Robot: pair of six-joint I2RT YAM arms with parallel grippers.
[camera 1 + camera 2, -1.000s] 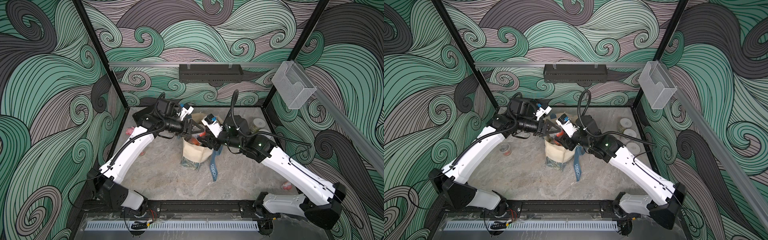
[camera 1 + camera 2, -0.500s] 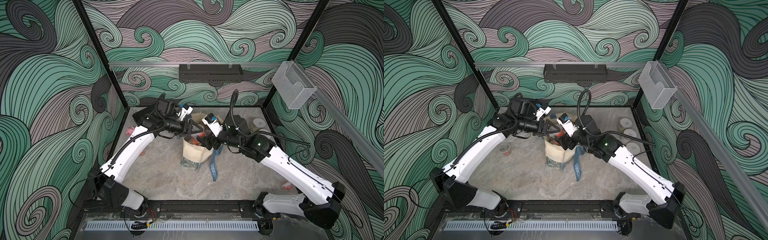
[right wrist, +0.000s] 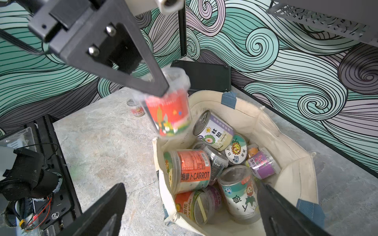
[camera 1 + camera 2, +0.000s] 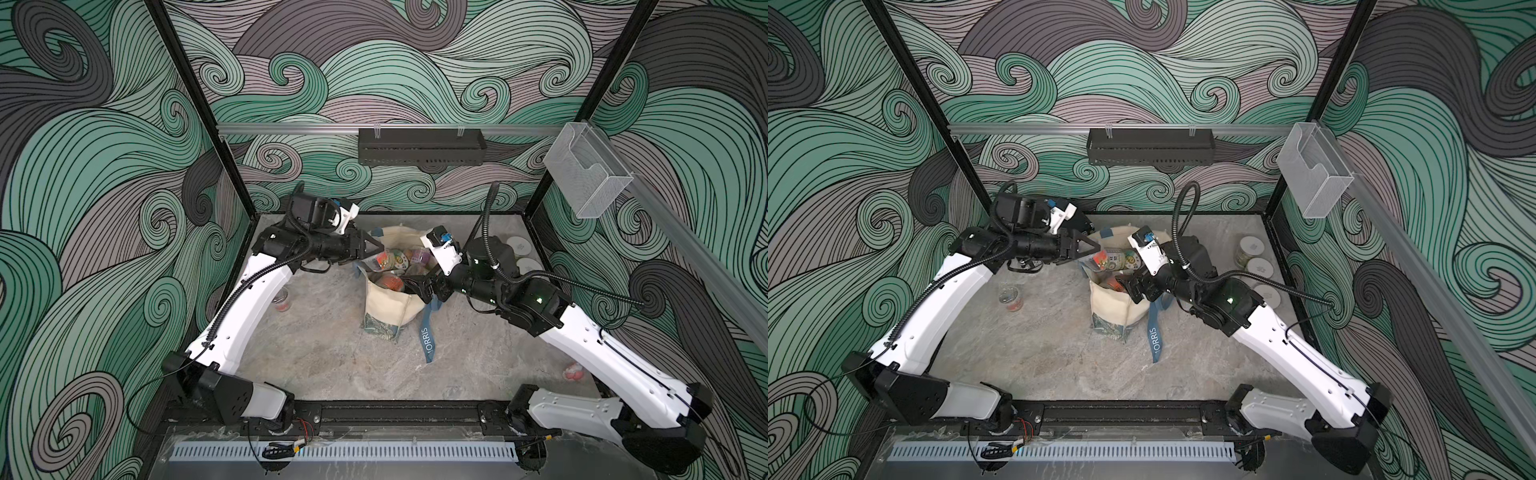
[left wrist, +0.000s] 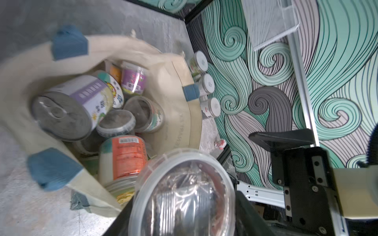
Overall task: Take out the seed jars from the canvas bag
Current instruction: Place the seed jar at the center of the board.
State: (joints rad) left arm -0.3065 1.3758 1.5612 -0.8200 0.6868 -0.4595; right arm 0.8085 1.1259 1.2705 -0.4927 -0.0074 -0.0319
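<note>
The cream canvas bag (image 4: pixel 390 309) (image 4: pixel 1113 309) stands open mid-table with several seed jars (image 3: pixel 192 169) (image 5: pixel 67 108) piled inside. My left gripper (image 4: pixel 374 253) (image 4: pixel 1094 251) (image 5: pixel 184 214) is shut on a clear, red-labelled seed jar (image 3: pixel 169 111) (image 4: pixel 377 262) and holds it above the bag's left rim. My right gripper (image 4: pixel 419 286) (image 4: pixel 1136 286) (image 3: pixel 191 186) hovers open over the bag's near-right rim, with nothing between its fingers. One finger (image 3: pixel 114 196) is outside the bag, the other finger (image 3: pixel 270 196) over its inside.
Three white-lidded jars (image 4: pixel 1252 245) (image 5: pixel 208 82) stand by the right wall. A small jar (image 4: pixel 281 300) (image 4: pixel 1011 297) stands on the left of the table. A pink lump (image 4: pixel 574 371) lies near the right arm. A blue strap (image 4: pixel 428 336) trails forward. A flat black case (image 3: pixel 204 76) leans in the back-left corner.
My right gripper's jaws have swung from about half open to wide open at the bag's rim. The left gripper has carried the jar left, toward the bag's left rim.
</note>
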